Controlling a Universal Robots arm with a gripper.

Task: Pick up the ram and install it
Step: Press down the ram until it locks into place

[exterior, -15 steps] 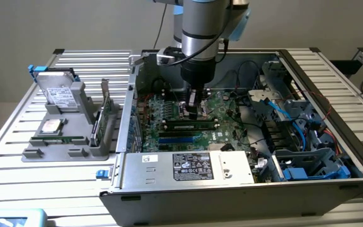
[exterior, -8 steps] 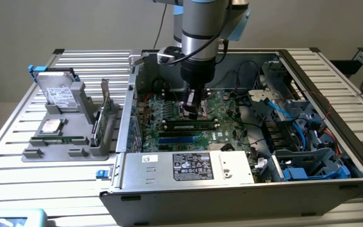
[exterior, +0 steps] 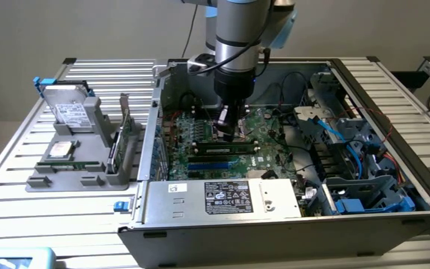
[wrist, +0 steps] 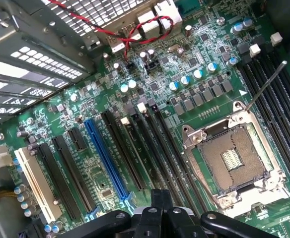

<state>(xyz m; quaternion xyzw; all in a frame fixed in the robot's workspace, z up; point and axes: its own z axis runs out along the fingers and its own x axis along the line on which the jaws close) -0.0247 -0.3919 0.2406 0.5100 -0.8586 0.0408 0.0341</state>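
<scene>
My gripper [exterior: 229, 133] hangs inside the open computer case [exterior: 394, 140], low over the green motherboard [exterior: 200, 162]. Its fingers are shut, with nothing showing between them. Just in front of the fingertips, a ram stick [exterior: 226, 149] with dark chips stands in a motherboard slot, apart from the gripper. Another long, narrow green ram stick [exterior: 69, 166] lies in the grey holder [exterior: 88, 179] outside the case, at the exterior view's left. In the wrist view the shut gripper [wrist: 160, 199] hovers above the long black card slots [wrist: 135, 148], beside the bare CPU socket [wrist: 232, 161].
The holder also carries a silver hard drive [exterior: 69, 109] and an upright green card [exterior: 123, 131]. Inside the case are a power supply [exterior: 223, 197], blue and black cables [exterior: 342, 140] and a drive cage [exterior: 364, 193]. A red wire [wrist: 135, 32] loops near the rear ports.
</scene>
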